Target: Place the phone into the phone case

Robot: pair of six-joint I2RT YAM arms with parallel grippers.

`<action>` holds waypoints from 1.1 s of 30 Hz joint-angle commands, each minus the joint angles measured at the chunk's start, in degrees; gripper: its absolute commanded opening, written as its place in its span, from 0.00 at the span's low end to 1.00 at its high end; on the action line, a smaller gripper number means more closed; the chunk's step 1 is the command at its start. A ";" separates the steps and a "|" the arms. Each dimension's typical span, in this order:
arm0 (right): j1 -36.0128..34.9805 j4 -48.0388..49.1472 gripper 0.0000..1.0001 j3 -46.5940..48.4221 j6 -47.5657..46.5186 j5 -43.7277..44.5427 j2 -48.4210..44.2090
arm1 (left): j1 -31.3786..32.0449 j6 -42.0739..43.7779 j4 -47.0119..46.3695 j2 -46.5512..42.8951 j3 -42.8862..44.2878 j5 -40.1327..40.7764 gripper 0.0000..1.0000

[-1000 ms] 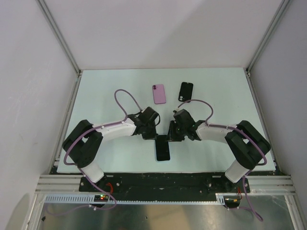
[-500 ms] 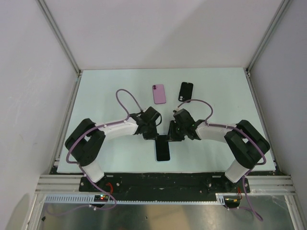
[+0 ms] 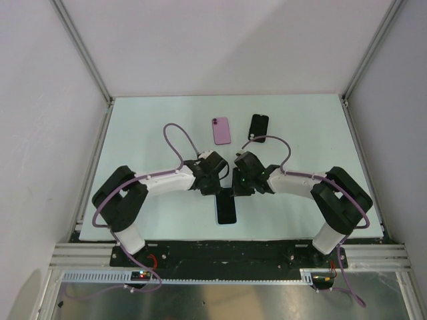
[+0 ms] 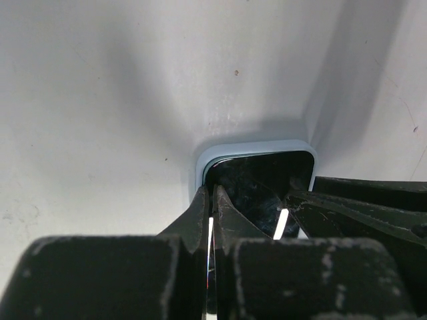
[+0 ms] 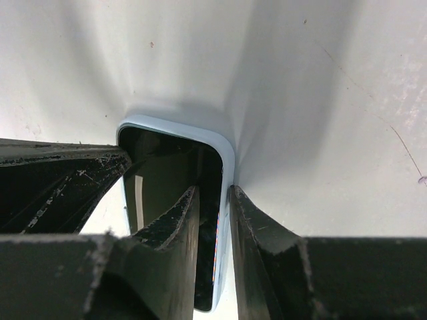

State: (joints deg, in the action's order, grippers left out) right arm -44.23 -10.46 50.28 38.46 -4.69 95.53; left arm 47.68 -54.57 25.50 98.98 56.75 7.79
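A dark phone (image 3: pixel 227 208) lies face up near the table's front, sitting in a light blue phone case whose rim (image 4: pixel 253 146) shows around its far end. My left gripper (image 3: pixel 217 189) is shut, its tips pressed together at the far left corner of the phone's screen (image 4: pixel 260 177), just inside the rim. My right gripper (image 5: pixel 215 200) straddles the case's right wall (image 5: pixel 227 167). One finger rests on the screen (image 5: pixel 167 167) and the other on the wall's outside, closed on that edge.
At the back of the table lie a pink phone (image 3: pixel 221 131) and a black phone-shaped item (image 3: pixel 259 127), side by side. Both arms' elbows spread out to the table's left and right edges. Purple cables loop above each wrist.
Both wrists have drawn slightly closer together over the phone's far end. The phone and case have stayed put, and the jaws look unchanged.
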 commanded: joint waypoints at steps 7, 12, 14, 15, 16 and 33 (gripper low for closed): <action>-2.44 2.37 0.27 1.09 -1.23 7.70 3.31 | 6.13 -9.12 -10.01 16.56 -8.79 -0.39 0.00; -2.66 2.08 0.28 0.42 -0.93 8.70 2.02 | 6.95 -10.54 -10.04 18.14 -8.82 -0.46 0.00; -2.08 2.85 0.28 -0.21 -0.69 7.76 1.46 | 6.98 -10.05 -9.99 16.70 -8.73 -0.14 0.00; -1.65 3.27 0.28 -0.42 -0.59 7.01 1.35 | 6.94 -9.65 -9.96 15.86 -8.66 -0.05 0.00; -1.38 3.52 0.28 -0.52 -0.58 6.47 1.25 | 6.79 -9.01 -9.95 14.47 -8.54 -0.06 0.00; 1.96 6.18 0.28 -1.02 0.29 0.26 1.31 | 2.90 -0.31 -8.60 -7.69 -6.08 -1.75 0.21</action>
State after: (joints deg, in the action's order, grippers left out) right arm -42.68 -7.84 49.65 38.76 -5.04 95.57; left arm 50.72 -56.49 17.87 94.41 52.47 10.28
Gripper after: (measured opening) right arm 0.281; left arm 0.190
